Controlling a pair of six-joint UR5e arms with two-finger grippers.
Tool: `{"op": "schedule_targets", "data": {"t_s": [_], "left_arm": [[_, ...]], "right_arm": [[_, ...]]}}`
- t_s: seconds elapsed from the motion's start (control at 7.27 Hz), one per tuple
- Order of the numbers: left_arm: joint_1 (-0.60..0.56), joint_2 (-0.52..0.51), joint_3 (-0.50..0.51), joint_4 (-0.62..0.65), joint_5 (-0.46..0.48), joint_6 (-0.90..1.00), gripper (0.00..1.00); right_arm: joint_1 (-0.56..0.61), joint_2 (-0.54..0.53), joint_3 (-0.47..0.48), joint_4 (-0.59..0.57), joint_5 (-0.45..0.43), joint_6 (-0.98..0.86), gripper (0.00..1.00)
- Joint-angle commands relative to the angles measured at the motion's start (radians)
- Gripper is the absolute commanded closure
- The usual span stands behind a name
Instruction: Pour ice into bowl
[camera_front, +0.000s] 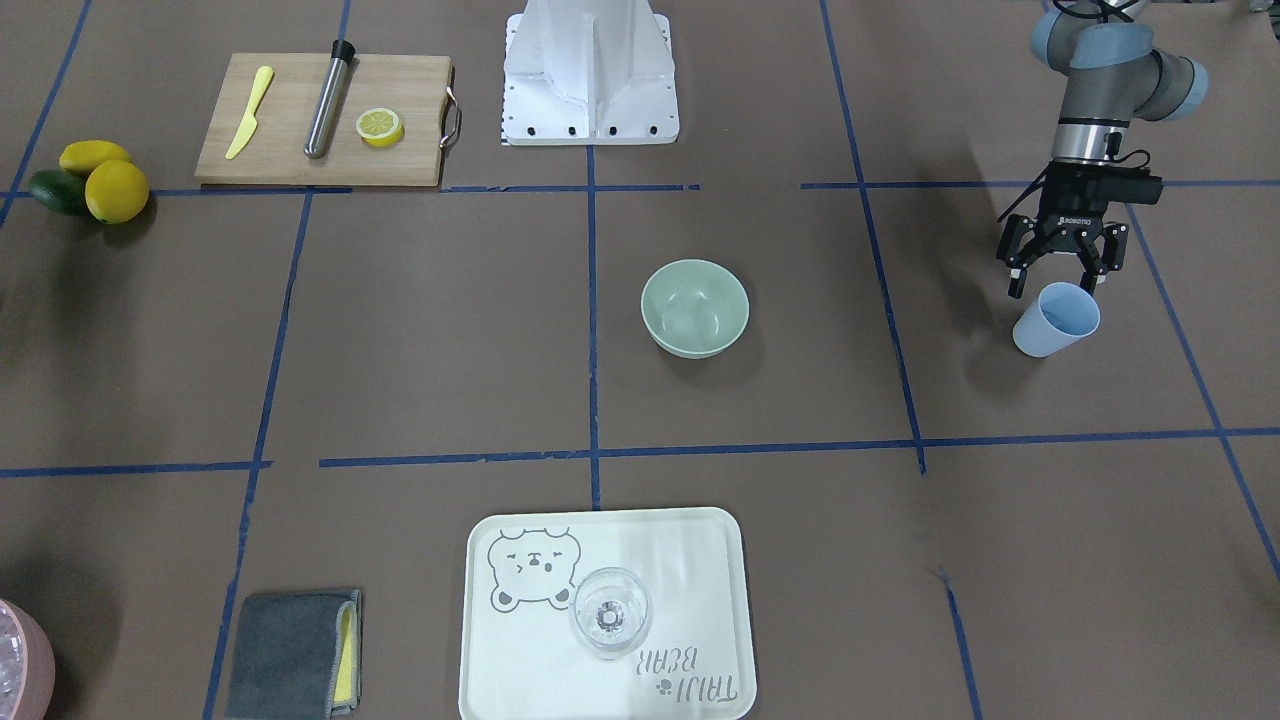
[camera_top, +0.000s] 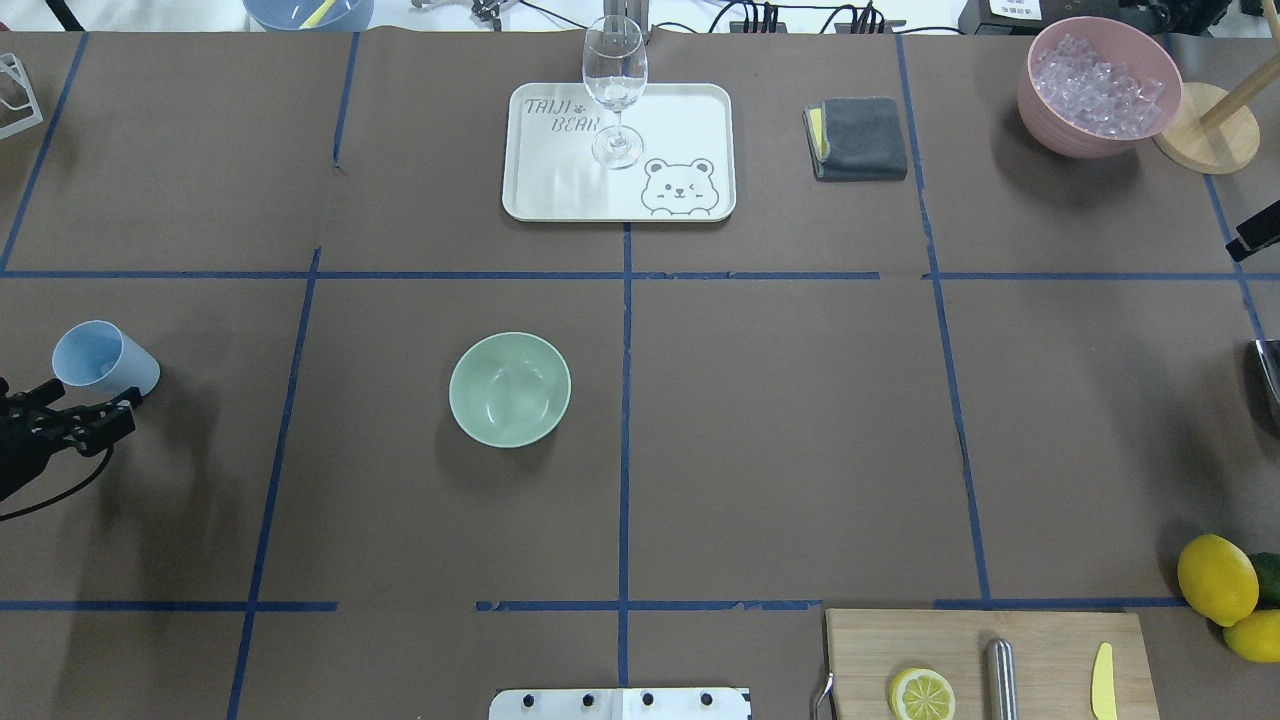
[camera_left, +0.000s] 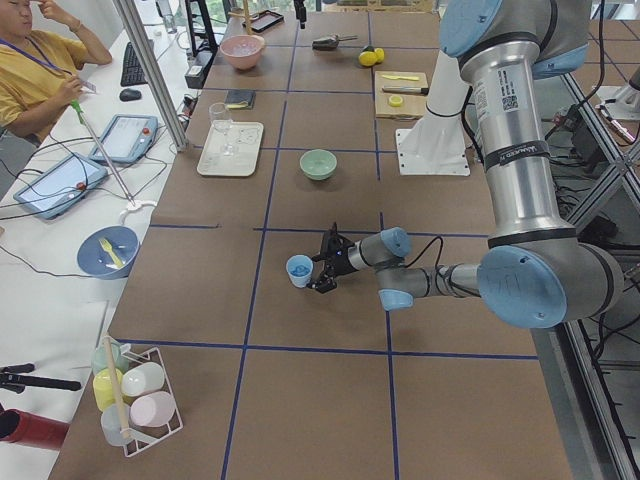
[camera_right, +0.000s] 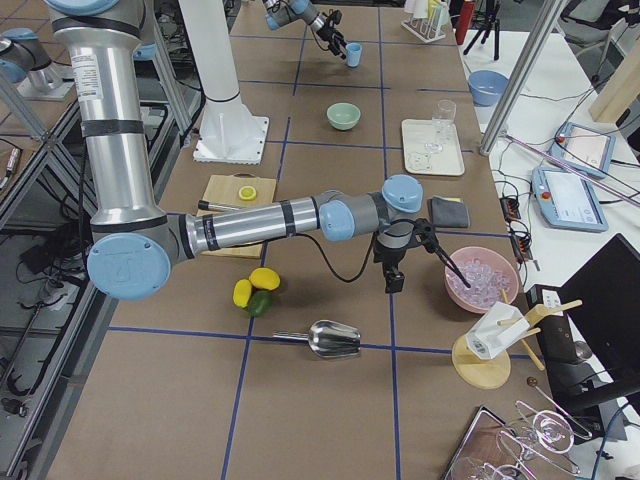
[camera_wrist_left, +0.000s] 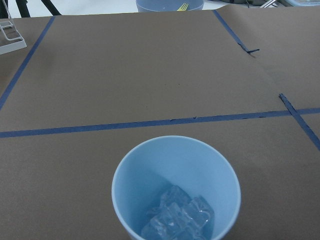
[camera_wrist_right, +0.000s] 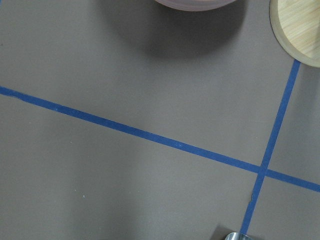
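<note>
Several clear cubes of ice (camera_wrist_left: 177, 217) lie heaped in the bottom of the blue cup (camera_wrist_left: 175, 185). The cup stands on the counter (camera_top: 780, 430), well apart from the bowl (camera_top: 510, 390), at the bowl's 9 o'clock in the overhead view.

The left hand (camera_front: 1056, 285) lies low and tilted halfway between upright and level, coming at the cup from the robot's side. Its fingers (camera_front: 1013, 272) are spread wide and released, with one tip on each side of the cup's near wall. Whether either tip touches the cup cannot be told.

The right hand (camera_right: 415, 270) hangs over the counter near the pink bowl (camera_top: 1100, 130), which holds more ice and sits at the bowl's 2 o'clock. This hand is released. A scoop (camera_right: 335, 340) lies on the counter at the right hand's 7 o'clock in the right-side view.

At the bowl's 1 o'clock is the tray (camera_top: 540, 190), with the glass (camera_top: 615, 90) upright on it. A grey cloth (camera_top: 860, 140) lies between the tray and the pink bowl. At the bowl's 4 o'clock the board (camera_top: 1040, 640) carries a lemon half (camera_top: 922, 694), a steel rod (camera_top: 1000, 680) and a yellow knife (camera_top: 1103, 682).
</note>
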Motion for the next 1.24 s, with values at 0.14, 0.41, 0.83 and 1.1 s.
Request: {"op": "schedule_targets", "data": {"t_s": [0.14, 0.41, 0.83, 1.1], "left_arm": [[0.000, -0.064, 0.065, 0.000, 0.000, 0.002, 0.01], [-0.017, -0.064, 0.072, 0.001, 0.002, 0.003, 0.01], [-0.048, -0.066, 0.074, 0.003, 0.006, 0.002, 0.02], [-0.048, -0.095, 0.092, 0.003, 0.006, 0.002, 0.02]], "right_arm": [[0.002, 0.005, 0.000, 0.000, -0.002, 0.003, 0.00], [0.002, 0.006, 0.000, 0.000, -0.003, 0.004, 0.00], [0.002, 0.009, -0.002, 0.000, -0.005, 0.006, 0.00], [0.002, 0.011, -0.002, 0.000, -0.005, 0.006, 0.00]]}}
